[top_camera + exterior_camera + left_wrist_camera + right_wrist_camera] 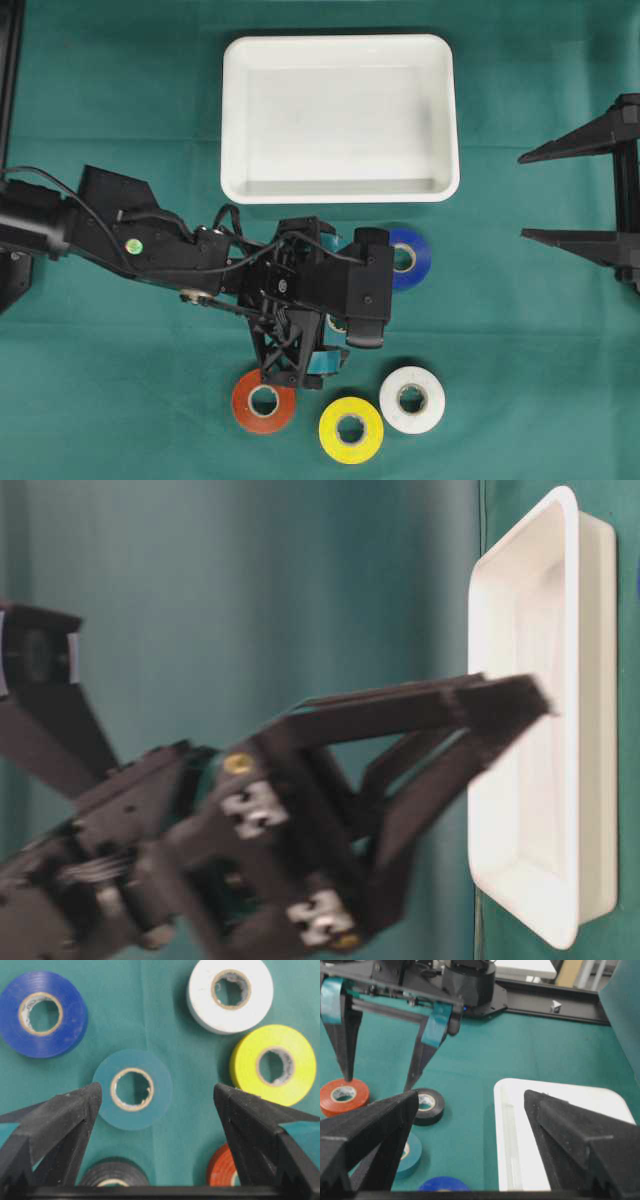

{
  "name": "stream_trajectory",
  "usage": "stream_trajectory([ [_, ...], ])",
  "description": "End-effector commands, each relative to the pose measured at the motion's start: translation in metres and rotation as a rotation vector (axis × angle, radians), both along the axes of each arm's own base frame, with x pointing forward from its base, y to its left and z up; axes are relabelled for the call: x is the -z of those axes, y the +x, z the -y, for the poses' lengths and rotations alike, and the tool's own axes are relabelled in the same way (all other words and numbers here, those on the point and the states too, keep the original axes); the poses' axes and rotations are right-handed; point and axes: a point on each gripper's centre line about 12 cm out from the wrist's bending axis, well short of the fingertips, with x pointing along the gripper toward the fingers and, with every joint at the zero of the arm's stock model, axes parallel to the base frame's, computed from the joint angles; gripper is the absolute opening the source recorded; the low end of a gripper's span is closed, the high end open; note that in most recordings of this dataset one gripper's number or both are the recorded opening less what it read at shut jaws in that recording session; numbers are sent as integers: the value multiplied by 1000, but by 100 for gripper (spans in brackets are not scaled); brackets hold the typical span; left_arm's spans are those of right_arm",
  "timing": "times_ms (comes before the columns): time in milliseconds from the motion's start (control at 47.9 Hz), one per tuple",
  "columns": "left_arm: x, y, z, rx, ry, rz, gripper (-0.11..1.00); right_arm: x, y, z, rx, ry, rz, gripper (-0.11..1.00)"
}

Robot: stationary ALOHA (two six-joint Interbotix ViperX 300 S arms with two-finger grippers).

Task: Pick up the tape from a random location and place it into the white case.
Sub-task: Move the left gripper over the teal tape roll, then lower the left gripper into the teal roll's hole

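Six tape rolls lie loose; the left hand (pixel 157 1105), wide open and empty, straddles the teal roll (pixel 132 1089) at frame centre, lined up to grasp

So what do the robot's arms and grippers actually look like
Both are matte black. The left arm has angular housings, loose black cables and a small green light. The left gripper has long tapering fingers wrapped with teal tape. The right gripper shows wedge-shaped black fingers.
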Motion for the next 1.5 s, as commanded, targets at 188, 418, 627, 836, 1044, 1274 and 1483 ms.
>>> stream_trajectory([
  [188, 10, 5, 2, 2, -10, 57, 99, -8, 5, 0, 1, 3, 18, 91],
  [418, 33, 5, 2, 2, -8, 47, 99, -9, 5, 0, 2, 3, 18, 91],
  [627, 57, 9, 4, 6, -1, 17, 99, -8, 5, 2, 10, 3, 18, 91],
  [836, 78, 12, 9, 15, 2, -10, 99, -8, 5, 3, 16, 3, 14, 91],
  [1044, 97, 14, 12, 0, -8, -36, 99, -7, 5, 4, 17, 3, 11, 91],
  [1274, 111, 13, 11, -7, -7, -62, 99, -5, 6, 4, 20, 3, 3, 91],
  [1483, 117, 12, 11, -8, -7, -65, 99, -4, 7, 5, 22, 2, -1, 91],
])
